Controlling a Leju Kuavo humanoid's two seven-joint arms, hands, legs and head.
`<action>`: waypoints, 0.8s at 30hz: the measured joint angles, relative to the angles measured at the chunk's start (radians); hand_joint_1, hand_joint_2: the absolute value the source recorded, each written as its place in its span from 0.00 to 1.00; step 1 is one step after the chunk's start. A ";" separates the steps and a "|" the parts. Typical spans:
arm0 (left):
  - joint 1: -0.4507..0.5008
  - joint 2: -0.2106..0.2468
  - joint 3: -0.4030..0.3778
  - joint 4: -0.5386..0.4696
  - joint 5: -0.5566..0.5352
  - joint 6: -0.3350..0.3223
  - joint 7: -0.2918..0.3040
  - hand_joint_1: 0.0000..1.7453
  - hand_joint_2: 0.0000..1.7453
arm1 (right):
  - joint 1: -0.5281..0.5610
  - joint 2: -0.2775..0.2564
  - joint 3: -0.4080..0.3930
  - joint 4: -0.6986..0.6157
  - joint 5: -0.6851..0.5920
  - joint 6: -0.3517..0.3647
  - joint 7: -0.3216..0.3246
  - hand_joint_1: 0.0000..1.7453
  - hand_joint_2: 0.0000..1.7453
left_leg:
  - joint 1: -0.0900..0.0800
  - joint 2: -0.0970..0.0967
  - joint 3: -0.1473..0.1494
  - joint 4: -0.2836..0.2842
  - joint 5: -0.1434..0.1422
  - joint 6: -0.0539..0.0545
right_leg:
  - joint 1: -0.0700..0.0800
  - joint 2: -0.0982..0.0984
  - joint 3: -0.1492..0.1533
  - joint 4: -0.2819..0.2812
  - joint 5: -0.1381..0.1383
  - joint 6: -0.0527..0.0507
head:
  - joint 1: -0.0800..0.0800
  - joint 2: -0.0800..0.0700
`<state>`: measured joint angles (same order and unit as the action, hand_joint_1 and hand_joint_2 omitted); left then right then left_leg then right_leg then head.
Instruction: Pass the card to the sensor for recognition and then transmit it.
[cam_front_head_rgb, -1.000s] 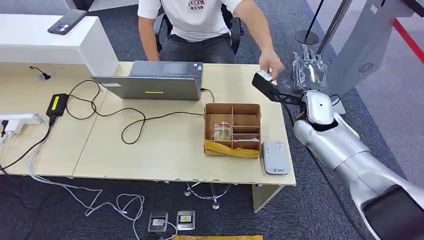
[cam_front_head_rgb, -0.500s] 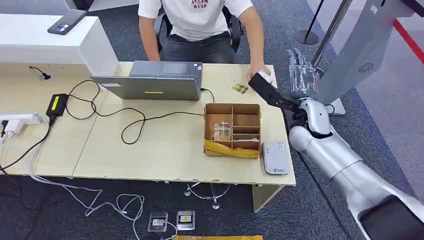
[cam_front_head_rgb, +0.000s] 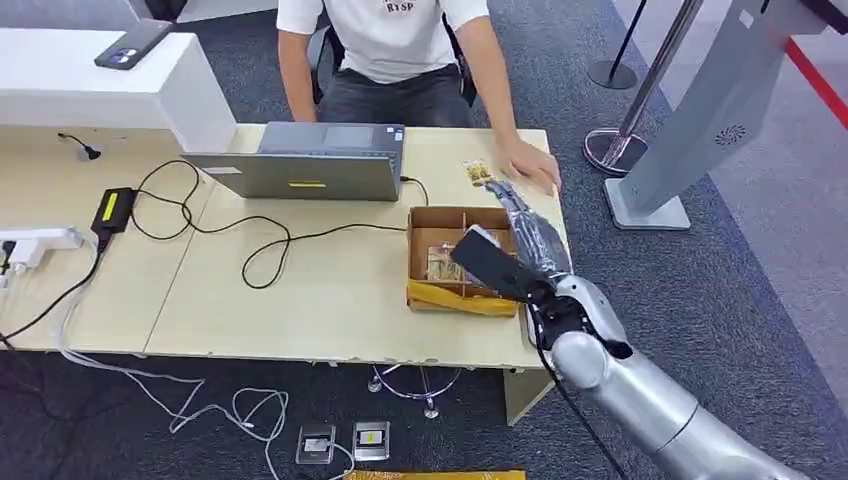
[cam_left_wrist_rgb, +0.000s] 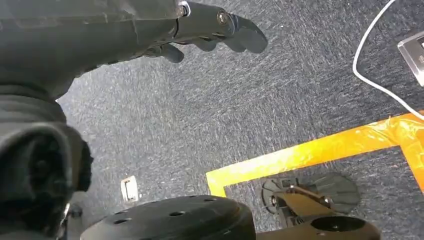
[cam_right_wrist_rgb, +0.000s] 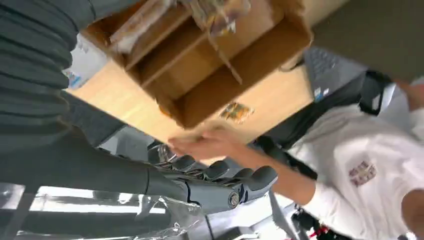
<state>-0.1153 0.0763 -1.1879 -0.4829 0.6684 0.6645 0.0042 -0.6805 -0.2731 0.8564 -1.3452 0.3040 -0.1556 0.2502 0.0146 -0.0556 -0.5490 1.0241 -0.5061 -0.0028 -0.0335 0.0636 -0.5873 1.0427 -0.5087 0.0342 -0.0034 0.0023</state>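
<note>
Head view: card (cam_front_head_rgb: 479, 173) is seen lying on the desk (cam_front_head_rgb: 330, 290) beside a person's hand (cam_front_head_rgb: 530, 168), so handover is judged done. Right hand (cam_front_head_rgb: 530, 232) is extended over the box (cam_front_head_rgb: 465, 257), fingers straight, empty. Left hand (cam_left_wrist_rgb: 210, 25) hangs empty, fingers loose.

The table (cam_front_head_rgb: 300, 300) has a pale wood-look top, smooth and matt. Near its right edge the box (cam_front_head_rgb: 465, 258) is brown corrugated cardboard with glossy yellow tape on its front. The card (cam_front_head_rgb: 477, 173) near the far edge looks glossy. The laptop (cam_front_head_rgb: 310, 163) is matt grey metal or plastic. The right arm (cam_front_head_rgb: 640, 400) is shiny silver metal; the right hand (cam_front_head_rgb: 530, 235) wears clear crinkled plastic film. The floor (cam_front_head_rgb: 760, 260) is rough blue-grey carpet.
</note>
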 joint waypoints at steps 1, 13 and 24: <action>0.001 0.000 0.000 0.000 0.003 0.000 -0.002 0.00 0.00 | 0.010 -0.001 0.003 -0.013 0.003 0.010 -0.001 0.00 1.00 | 0.000 0.000 0.000 0.000 0.000 0.000 | 0.000 0.000 0.000 0.000 0.000 0.000 | 0.000 0.000; 0.009 -0.002 0.005 0.002 0.031 0.006 -0.009 0.00 0.00 | 0.038 -0.008 0.055 -0.046 0.284 0.049 0.128 0.00 1.00 | 0.000 0.000 0.000 0.000 0.000 0.000 | 0.000 0.000 0.000 0.000 0.001 -0.001 | 0.000 0.000; 0.012 -0.002 0.005 0.003 0.030 0.006 -0.006 0.00 0.00 | 0.024 -0.007 0.100 0.009 0.544 0.027 0.168 0.00 1.00 | 0.000 0.000 0.000 0.000 0.000 0.000 | 0.000 0.000 0.000 0.000 0.001 -0.001 | 0.000 0.000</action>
<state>-0.1033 0.0744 -1.1826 -0.4803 0.6985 0.6702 -0.0015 -0.6566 -0.2800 0.9563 -1.3363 0.8476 -0.1289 0.4185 0.0147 -0.0554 -0.5494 1.0239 -0.5060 -0.0029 -0.0335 0.0635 -0.5874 1.0428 -0.5081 0.0334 -0.0038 0.0023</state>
